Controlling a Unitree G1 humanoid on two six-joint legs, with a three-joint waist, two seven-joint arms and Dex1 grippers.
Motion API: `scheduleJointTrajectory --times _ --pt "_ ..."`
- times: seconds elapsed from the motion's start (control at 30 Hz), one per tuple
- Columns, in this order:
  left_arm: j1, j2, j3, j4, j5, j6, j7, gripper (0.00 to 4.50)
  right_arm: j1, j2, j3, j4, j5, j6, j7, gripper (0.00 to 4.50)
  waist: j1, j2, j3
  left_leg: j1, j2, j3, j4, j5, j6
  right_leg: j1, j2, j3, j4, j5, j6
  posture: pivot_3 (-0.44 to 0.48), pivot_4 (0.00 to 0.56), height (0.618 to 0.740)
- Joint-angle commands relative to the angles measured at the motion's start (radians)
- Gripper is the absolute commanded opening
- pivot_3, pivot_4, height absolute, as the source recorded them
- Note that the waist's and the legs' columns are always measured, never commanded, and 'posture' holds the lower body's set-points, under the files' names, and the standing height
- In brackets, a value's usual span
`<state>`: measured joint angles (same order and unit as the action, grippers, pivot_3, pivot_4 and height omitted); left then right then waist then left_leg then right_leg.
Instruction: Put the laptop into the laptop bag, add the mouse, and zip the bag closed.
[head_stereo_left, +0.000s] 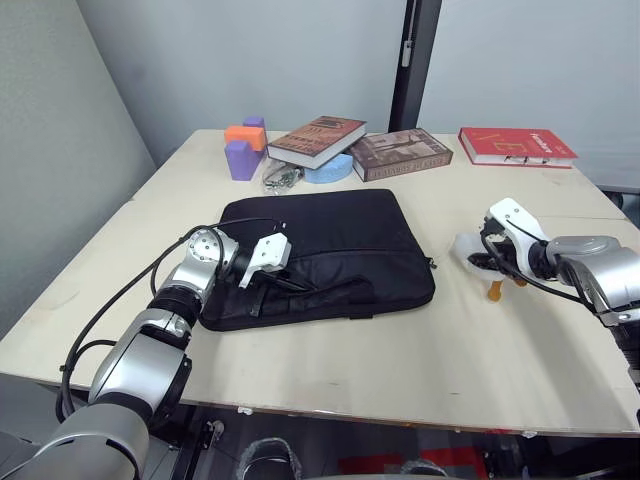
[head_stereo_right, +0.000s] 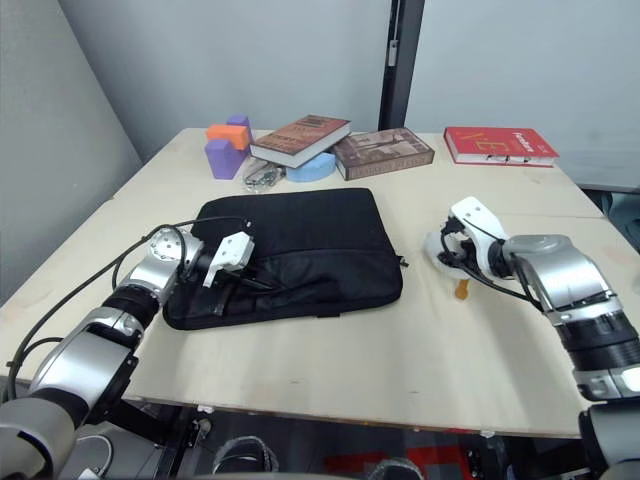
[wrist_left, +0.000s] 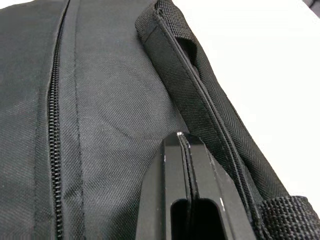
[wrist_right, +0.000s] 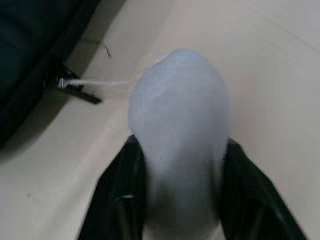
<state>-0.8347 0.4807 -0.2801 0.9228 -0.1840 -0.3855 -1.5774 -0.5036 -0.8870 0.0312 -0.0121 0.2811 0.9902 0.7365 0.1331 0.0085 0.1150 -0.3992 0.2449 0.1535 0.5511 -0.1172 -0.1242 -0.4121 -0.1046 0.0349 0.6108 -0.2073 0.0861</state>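
at 3 o'clock of the laptop bag (head_stereo_left: 320, 255), right gripper (wrist_right: 182, 150) releases a white toy duck; left gripper (wrist_left: 187, 150), pinched empty, pins the bag's handle (wrist_left: 200, 95).

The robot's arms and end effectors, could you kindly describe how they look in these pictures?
Both arms are built of rounded silver-grey metal segments with black joints. Black cables loop loosely along the outside of each. The left end effector and the right end effector each have a white housing at the wrist and two flat black fingers, seen close up in the wrist views.
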Motion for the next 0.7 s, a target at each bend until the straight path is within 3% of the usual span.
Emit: scheduleJointTrajectory --times 0.03,0.17,0.33,0.43,0.7 --pt "0.033 0.019 -0.007 -0.045 -0.021 0.095 -0.037 0.0 0.002 -0.026 -0.073 -0.038 0.037 -0.017 0.038 3.29 0.0 -0.001 0.001 0.0 0.0 0.0 0.0 0.0 0.0 -0.001 0.0 0.0 0.0 0.0 0.0 0.0 0.15 0.74" --pt "0.048 0.06 0.019 -0.154 -0.072 0.179 -0.037 0.0 0.018 -0.054 -0.135 -0.056 0.079 -0.005 0.073 4.48 -0.001 -0.001 0.004 -0.005 0.0 0.0 0.0 0.0 0.0 -0.005 0.0 0.0 0.0 0.0 0.0 0.0 0.15 0.74" --pt "0.102 0.189 0.097 -0.347 -0.115 0.255 -0.027 0.0 0.117 -0.183 -0.313 -0.022 0.164 -0.044 0.22 4.48 -0.001 -0.002 0.012 -0.009 0.003 0.0 0.0 -0.002 -0.002 -0.01 0.003 -0.001 0.0 -0.001 -0.001 0.0 0.15 0.74" --pt "0.122 0.246 0.145 -0.414 -0.126 0.315 0.003 0.83 0.149 -0.224 -0.384 -0.003 0.197 -0.061 0.27 4.5 -0.004 -0.002 0.012 -0.016 0.003 0.0 0.0 -0.001 -0.001 -0.016 0.004 -0.001 0.0 -0.001 -0.001 0.0 0.15 0.74" --pt "0.182 0.436 0.31 -0.451 -0.158 0.457 0.052 3.65 0.257 -0.255 -0.512 0.035 0.276 -0.132 0.421 4.5 -0.013 -0.002 0.014 -0.016 0.004 0.0 0.005 -0.002 0.0 -0.017 0.004 0.0 0.004 -0.001 -0.002 0.0 0.15 0.74"
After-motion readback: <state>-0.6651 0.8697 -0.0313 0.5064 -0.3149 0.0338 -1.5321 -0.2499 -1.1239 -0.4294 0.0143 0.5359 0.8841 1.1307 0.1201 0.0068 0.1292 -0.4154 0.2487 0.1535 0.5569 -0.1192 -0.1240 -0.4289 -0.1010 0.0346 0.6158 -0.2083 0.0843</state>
